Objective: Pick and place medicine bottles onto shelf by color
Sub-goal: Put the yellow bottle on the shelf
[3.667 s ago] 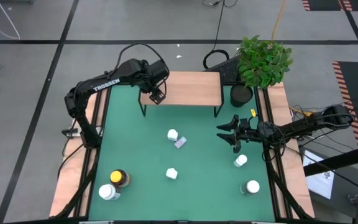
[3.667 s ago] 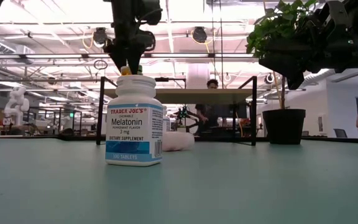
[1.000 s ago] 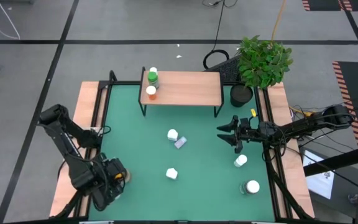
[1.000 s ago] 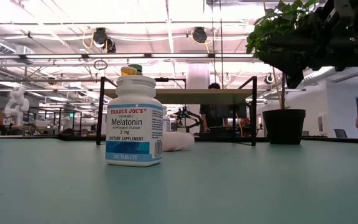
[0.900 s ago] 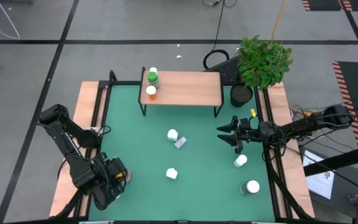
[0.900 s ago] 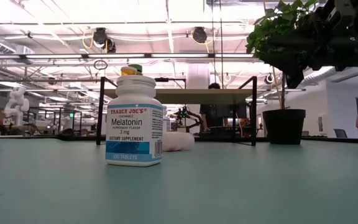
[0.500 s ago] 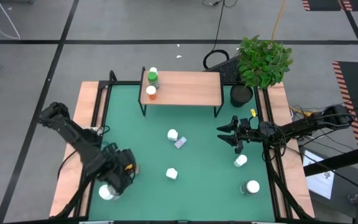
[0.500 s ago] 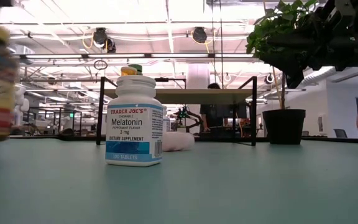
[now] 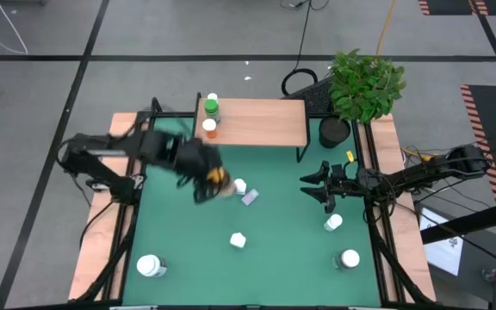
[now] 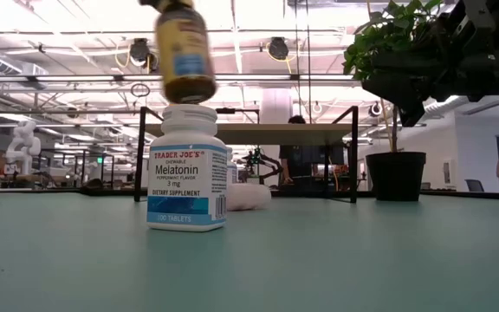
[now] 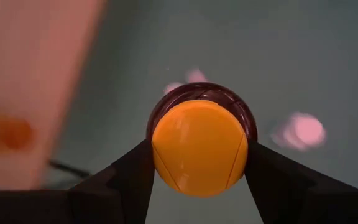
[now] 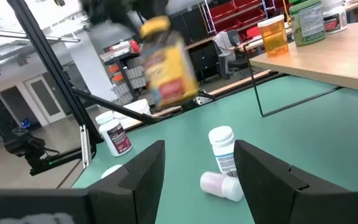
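left claw has carried amber bottle seemingly mid-table.

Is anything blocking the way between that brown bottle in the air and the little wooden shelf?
Nothing visible does. The left gripper carries the amber bottle above the mat, near the shelf. The green bottle and orange bottle occupy its left end only.

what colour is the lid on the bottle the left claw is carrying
Yellow-orange lid on a dark amber bottle; the left wrist view shows it best.
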Motion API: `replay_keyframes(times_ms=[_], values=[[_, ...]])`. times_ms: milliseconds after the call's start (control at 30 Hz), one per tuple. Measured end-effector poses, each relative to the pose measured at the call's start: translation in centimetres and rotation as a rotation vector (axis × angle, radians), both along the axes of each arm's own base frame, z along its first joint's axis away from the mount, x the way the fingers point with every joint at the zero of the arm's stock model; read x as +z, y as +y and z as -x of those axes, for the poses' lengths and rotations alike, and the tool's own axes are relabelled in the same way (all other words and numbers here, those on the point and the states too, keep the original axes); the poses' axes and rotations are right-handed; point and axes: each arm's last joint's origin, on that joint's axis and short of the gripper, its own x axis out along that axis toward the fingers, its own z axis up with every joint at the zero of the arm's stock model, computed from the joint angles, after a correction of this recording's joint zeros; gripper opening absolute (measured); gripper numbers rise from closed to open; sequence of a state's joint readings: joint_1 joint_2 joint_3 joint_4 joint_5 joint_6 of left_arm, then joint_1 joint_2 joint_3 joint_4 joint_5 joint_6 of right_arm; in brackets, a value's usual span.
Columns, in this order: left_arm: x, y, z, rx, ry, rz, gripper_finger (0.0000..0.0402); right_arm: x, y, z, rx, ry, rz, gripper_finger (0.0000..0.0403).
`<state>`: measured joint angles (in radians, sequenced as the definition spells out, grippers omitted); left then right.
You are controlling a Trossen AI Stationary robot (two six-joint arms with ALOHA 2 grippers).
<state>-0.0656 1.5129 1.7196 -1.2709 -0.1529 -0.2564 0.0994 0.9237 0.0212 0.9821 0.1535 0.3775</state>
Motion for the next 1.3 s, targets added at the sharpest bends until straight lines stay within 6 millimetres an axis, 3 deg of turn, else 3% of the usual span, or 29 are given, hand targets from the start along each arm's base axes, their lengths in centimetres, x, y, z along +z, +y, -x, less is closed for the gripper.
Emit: replay_keyframes(times_ms=[267,500,600,767,1000,1300], values=[[2.7,9.1,-3.8,0.017,-0.032,-0.167,0.0225,-0.3,-0.2,0.0,-0.015,0.027,0.006,0.0187],[3.2,16.8,-6.7,0.046,-0.053,-0.264,0.0225,-0.5,-1.1,-0.1,-0.071,0.053,0.000,0.0187],[2.0,20.0,-6.9,0.065,-0.018,-0.301,0.0225,-0.9,-1.2,0.0,-0.075,0.091,0.002,0.0187],[0.5,23.9,-5.3,0.133,0.063,-0.280,0.0225,-1.5,-1.2,0.0,-0.075,0.153,0.002,0.0187],[0.5,25.8,-3.7,0.170,0.060,-0.236,0.0225,-1.3,-1.2,0.0,-0.077,0.140,0.010,0.0187],[0.6,25.8,-3.8,0.129,0.033,-0.219,0.0225,-1.3,-1.2,0.0,-0.077,0.136,0.009,0.0187]])
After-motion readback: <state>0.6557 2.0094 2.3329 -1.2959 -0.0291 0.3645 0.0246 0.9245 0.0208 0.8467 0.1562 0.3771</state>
